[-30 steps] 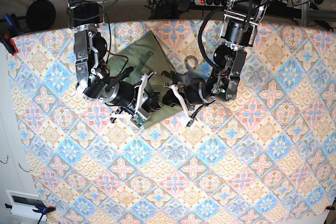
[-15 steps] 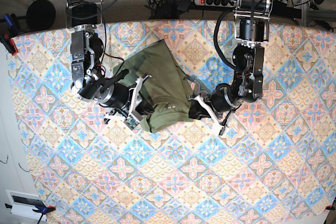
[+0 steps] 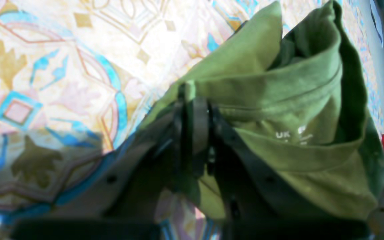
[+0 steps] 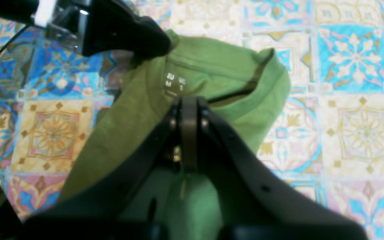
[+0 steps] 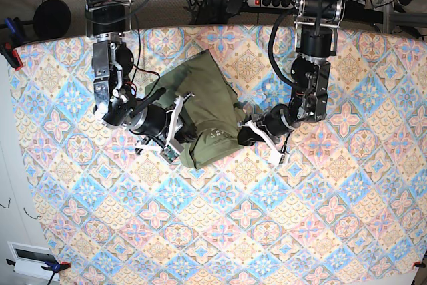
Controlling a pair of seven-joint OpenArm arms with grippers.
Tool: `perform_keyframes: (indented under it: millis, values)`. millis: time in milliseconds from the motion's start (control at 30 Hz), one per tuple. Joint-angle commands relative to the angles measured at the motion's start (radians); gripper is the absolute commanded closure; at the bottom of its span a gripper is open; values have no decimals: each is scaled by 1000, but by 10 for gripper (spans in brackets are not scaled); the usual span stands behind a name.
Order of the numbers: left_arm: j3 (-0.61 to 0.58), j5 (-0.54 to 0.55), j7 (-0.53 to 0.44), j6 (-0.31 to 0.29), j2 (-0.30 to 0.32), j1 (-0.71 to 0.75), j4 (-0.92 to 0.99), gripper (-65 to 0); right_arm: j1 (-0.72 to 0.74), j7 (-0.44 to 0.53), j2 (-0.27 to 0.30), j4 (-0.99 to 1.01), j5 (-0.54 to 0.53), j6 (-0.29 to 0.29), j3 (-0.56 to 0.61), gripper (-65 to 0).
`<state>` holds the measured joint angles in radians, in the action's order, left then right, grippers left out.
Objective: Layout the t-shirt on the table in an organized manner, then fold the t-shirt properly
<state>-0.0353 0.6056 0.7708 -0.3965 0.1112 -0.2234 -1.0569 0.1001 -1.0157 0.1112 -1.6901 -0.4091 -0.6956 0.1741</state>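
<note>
T-shirt (image 5: 203, 108), olive green and bunched, lies on the table (image 5: 320, 231) near its far edge, with wide bare cloth in front. Right gripper (image 5: 189, 133) hovers shut above its left side; left gripper (image 5: 244, 133) clamps the collar edge at its right. The wrist views show the white size print inside the neck.

The left gripper (image 3: 193, 100) pinches a fold of the t-shirt (image 3: 288, 110), bunched just above the table (image 3: 62, 66).
</note>
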Motion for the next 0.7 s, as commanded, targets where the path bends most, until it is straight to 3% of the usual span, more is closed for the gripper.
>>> perform_keyframes:
  millis: [0,167,267,433,667]
  values:
    - [4,-20,8,21,3,-14,-26,-19,23,25,2,-18,-18,-3,14,0]
    - [5,24,25,21,9,14,-113,-173,23,24,2,-23,-17,-3,69,0]
    - [77,81,46,23,15,61,-196,-219,19,24,2,-29,-17,-3,114,0]
    - [228,136,95,23,8,124,-291,-196,23,24,0,-18,-11,-3,206,0]
    - [383,190,169,23,14,170,-336,-107,122,30,-5,104,-9,-3,347,0]
